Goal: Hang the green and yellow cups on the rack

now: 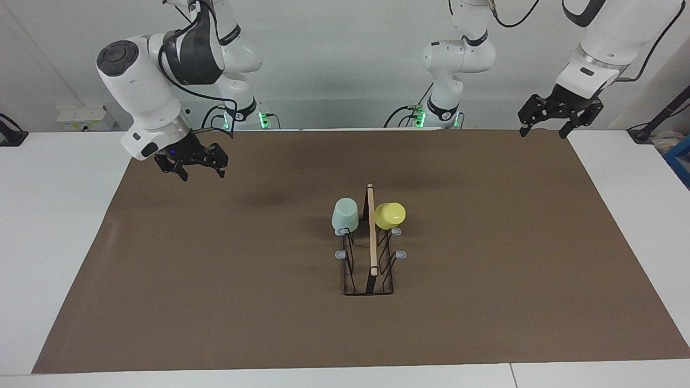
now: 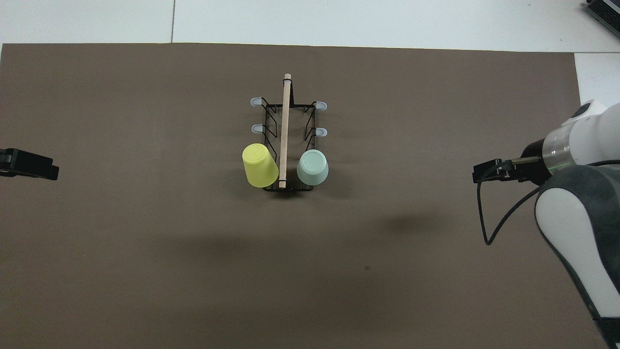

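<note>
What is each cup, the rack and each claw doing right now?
Green cup: upside down on a rack prong, hung.
Yellow cup: tilted on its prong, hung.
Rack: upright on the brown mat, four prongs bare.
Left claw: open, empty, raised, waiting.
Right claw: open, empty, raised.

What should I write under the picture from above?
Green cup and yellow cup hang on the rack.
</note>
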